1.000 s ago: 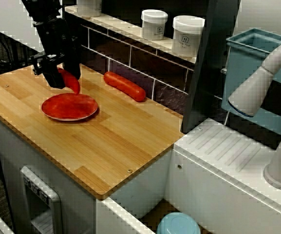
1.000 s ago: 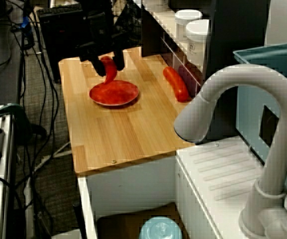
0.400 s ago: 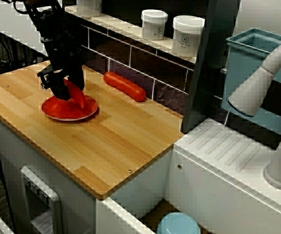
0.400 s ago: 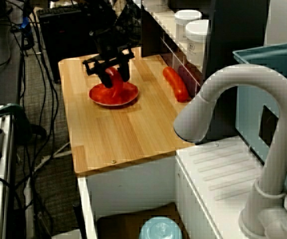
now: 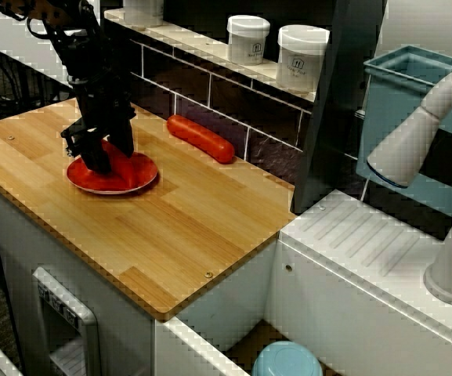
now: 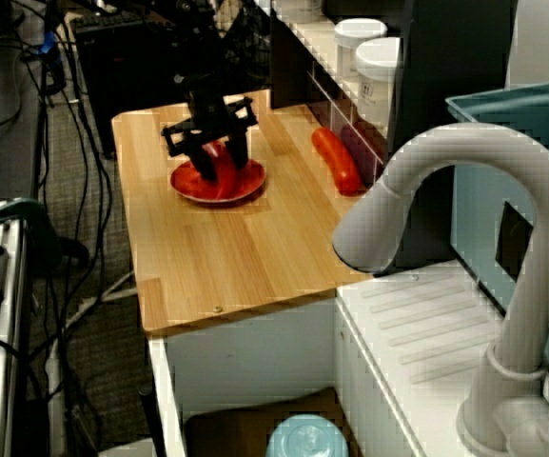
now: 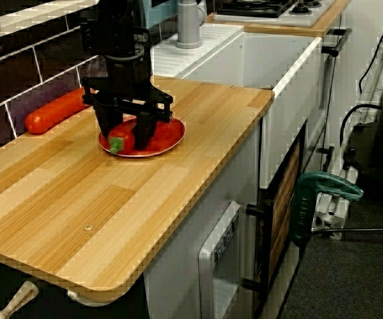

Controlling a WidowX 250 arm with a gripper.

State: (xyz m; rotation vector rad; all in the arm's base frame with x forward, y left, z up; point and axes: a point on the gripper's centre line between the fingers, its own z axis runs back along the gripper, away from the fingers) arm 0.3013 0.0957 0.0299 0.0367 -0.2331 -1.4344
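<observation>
Gripper [image 7: 130,133], still clasping the red pepper [image 7: 121,141], has lowered it onto the plate [image 7: 172,135]

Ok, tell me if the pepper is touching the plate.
Touching. The low view along the counter shows the pepper lying on the plate, with no gap under its green stem end.

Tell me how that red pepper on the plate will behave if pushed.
The red pepper looks glossy and smooth, so it may slip against the gripper. Its long rounded shape would probably roll, though the raised rim of the red plate might check it.
</observation>
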